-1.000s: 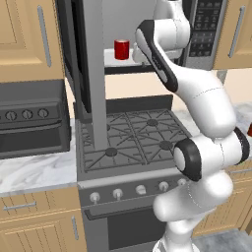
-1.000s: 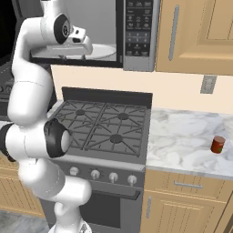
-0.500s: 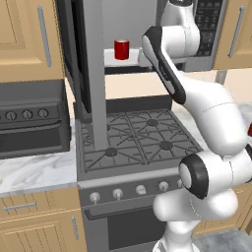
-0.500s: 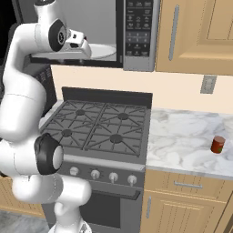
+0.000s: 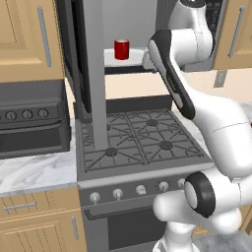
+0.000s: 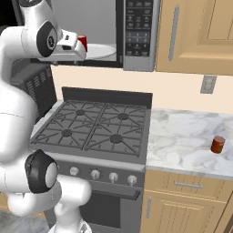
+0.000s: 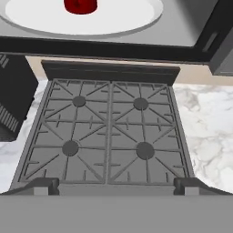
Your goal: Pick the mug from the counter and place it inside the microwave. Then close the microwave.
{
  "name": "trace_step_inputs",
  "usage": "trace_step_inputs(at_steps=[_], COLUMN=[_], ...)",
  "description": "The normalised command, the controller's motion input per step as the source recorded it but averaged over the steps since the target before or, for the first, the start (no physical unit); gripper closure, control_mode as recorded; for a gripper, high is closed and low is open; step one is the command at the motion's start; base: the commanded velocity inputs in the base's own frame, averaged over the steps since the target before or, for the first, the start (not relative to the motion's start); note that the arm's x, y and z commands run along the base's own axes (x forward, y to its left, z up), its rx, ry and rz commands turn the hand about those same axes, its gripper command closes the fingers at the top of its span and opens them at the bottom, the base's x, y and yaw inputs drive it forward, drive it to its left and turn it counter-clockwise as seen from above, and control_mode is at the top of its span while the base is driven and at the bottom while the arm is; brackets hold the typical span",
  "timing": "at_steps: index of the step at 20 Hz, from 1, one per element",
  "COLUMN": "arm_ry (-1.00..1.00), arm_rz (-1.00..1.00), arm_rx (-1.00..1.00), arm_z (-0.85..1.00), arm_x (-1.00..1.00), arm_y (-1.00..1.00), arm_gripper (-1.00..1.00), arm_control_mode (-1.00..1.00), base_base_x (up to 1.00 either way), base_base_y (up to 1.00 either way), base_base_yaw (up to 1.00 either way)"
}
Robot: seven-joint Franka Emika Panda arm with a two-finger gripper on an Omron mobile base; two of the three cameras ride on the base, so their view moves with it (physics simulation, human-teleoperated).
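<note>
The red mug [image 5: 121,49] stands upright on the white round plate [image 7: 113,18] inside the microwave [image 6: 136,32]. It also appears at the mug [image 6: 82,42] and the mug [image 7: 80,5]. The microwave door [image 5: 92,64] hangs wide open to the left. My gripper [image 7: 116,187] is open and holds nothing. It hovers just outside the oven's opening, above the stove, a short way from the mug. In the right base view the gripper [image 6: 73,49] sits in front of the mug and partly hides it.
A black gas stove [image 5: 138,138] lies below the microwave. The marble counter [image 6: 191,141] to its right carries a small red-brown can [image 6: 218,144]. A dark countertop oven [image 5: 29,123] stands on the left. Wooden cabinets flank the microwave.
The hand has drawn back slightly from the microwave opening and the arm's upper links have shifted. The mug has stayed on the plate. The jaws remain open.
</note>
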Motion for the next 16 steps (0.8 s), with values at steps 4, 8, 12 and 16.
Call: trace_step_inputs(at_steps=[4, 8, 12, 16], arm_ry=[-0.17, -0.21, -0.16, -0.1], arm_rz=[-0.02, -0.03, -0.03, -0.03], arm_rx=[0.0, 0.0, 0.0, 0.0], arm_z=[-0.09, -0.02, 0.0, 0.04], arm_x=[-0.37, -0.34, -0.5, -0.69], arm_y=[0.0, 0.0, 0.0, 0.0], arm_gripper=[-1.0, -1.0, -1.0, -1.0], arm_control_mode=[-1.0, -1.0, -1.0, -1.0], base_base_x=[0.0, 0.0, 0.0, 0.0], base_base_y=[0.0, 0.0, 0.0, 0.0], base_base_yaw=[0.0, 0.0, 0.0, 0.0])
